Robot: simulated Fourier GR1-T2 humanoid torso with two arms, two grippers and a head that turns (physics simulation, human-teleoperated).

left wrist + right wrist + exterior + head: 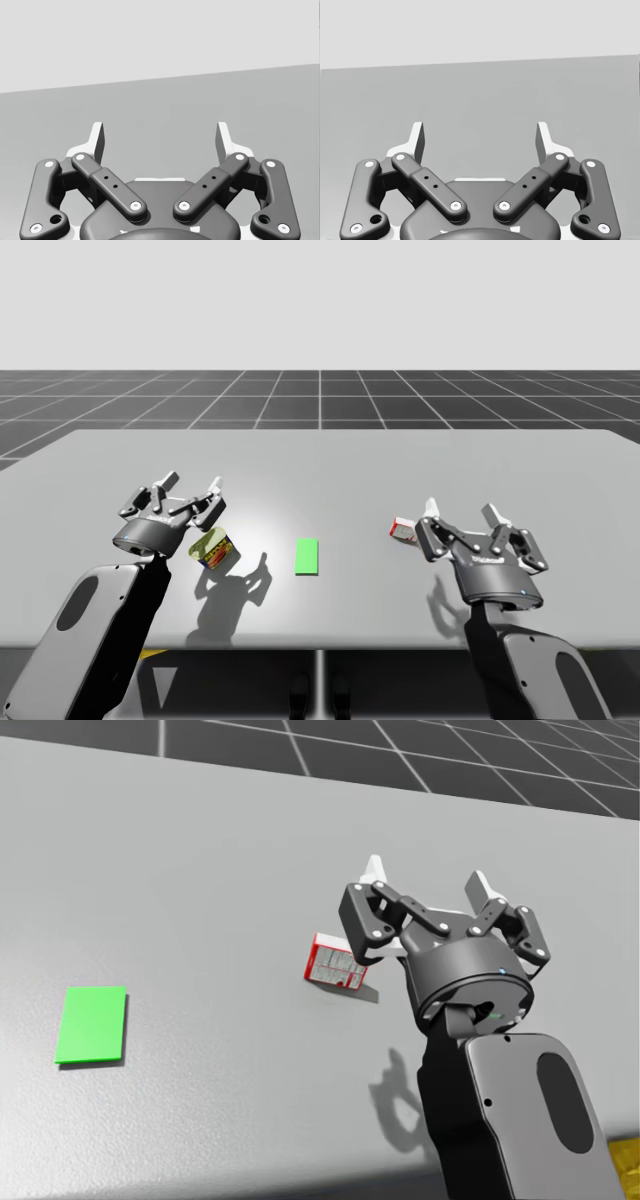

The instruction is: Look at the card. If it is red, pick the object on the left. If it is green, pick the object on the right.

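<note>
One grey table (330,455) is under you, wide and flat. Two arms come in from the near edge, your left arm (100,630) and your right arm (540,670), and both are cut off at the bottom of the high view.

Two grippers. Your left gripper (193,483) has its fingers spread wide with nothing between them. Your right gripper (460,510) is spread the same way, with bare table ahead of it.

One card (307,556), green, lies flat mid-table between the grippers.

One can (214,550), yellow-green, looks tilted. It sits on the left just beside your left gripper, which partly hides it.

One box (335,963), red and white, sits on the right, close against your right gripper's left side. One corner is covered, and you can't tell whether they touch. The print on the can and box is too small to read.
</note>
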